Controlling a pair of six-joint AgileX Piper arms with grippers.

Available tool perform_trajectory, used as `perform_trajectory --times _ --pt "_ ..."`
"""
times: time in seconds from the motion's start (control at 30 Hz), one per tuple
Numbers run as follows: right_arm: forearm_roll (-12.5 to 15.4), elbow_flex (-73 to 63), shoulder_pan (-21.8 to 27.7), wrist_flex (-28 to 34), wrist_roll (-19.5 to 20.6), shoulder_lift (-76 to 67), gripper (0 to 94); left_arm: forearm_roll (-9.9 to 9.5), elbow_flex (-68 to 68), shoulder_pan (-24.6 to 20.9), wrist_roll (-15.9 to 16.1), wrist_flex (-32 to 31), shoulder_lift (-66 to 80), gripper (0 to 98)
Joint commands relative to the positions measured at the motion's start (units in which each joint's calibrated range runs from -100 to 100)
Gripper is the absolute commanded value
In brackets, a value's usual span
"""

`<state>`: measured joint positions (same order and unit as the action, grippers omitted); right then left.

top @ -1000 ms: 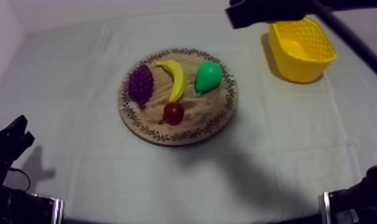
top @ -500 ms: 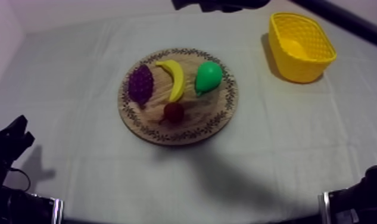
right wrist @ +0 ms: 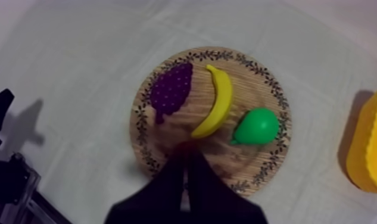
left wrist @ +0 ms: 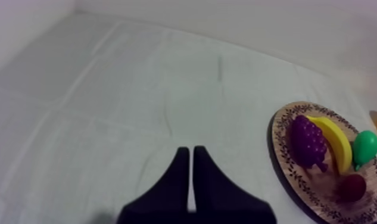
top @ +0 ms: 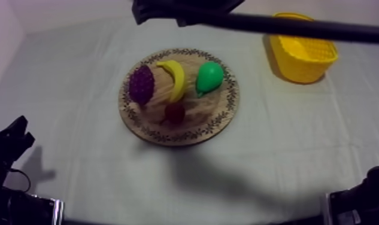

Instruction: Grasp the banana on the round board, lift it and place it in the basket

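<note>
You've got the banana (top: pixel 175 78) lying on the wooden board (top: pixel 223 115), at abt 12 o'clock from board ctr, with neither arm touching it. The bunch of grapes (top: pixel 141 85) sits just beside it at abt 9 o'clock, the pear (top: pixel 209 76) at 2 o'clock and the small red fruit (top: pixel 175 112) at 6 o'clock. The yellow basket (top: pixel 303 51) stands on the worktop (top: pixel 78 72) at abt 2 o'clock from the board, well apart from it. In the top view your right arm (top: pixel 275 24) comes in from the upper right and stretches across the far side of the worktop. The right end effector (right wrist: pixel 186 156) has its fingers pressed together in a narrow wedge, gripping nothing. Its tips hang high above the worktop, well clear of the small red fruit and the banana. The left end effector (left wrist: pixel 188 150) is also closed on nothing, over bare cloth, w/ the board off at its 3 o'clock.
</note>
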<state>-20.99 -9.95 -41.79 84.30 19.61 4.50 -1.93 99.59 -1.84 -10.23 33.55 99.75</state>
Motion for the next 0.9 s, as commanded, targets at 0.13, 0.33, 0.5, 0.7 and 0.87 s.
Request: perform_trajectory --times 0.13,0.33,0.5,0.7,0.87 --pt "1.0 -2.2 0.9 1.5 -0.7 3.0 0.6 0.0 0.0 0.0 0.0 0.0 0.0 0.0" --pt "0.9 -4.3 1.1 3.1 -1.1 4.0 0.6 0.0 0.0 0.0 0.0 0.0 0.0 0.0" --pt "0.8 -5.0 1.1 3.8 -1.2 4.2 0.6 0.0 0.0 0.0 0.0 0.0 0.0 0.0" --pt "0.8 -5.1 1.0 4.0 -1.6 4.4 3.5 0.0 0.0 0.0 0.0 0.0 0.0 0.0" --pt "0.7 -4.9 0.9 4.1 -1.6 4.5 20.7 0.0 0.0 0.0 0.0 0.0 0.0 0.0"
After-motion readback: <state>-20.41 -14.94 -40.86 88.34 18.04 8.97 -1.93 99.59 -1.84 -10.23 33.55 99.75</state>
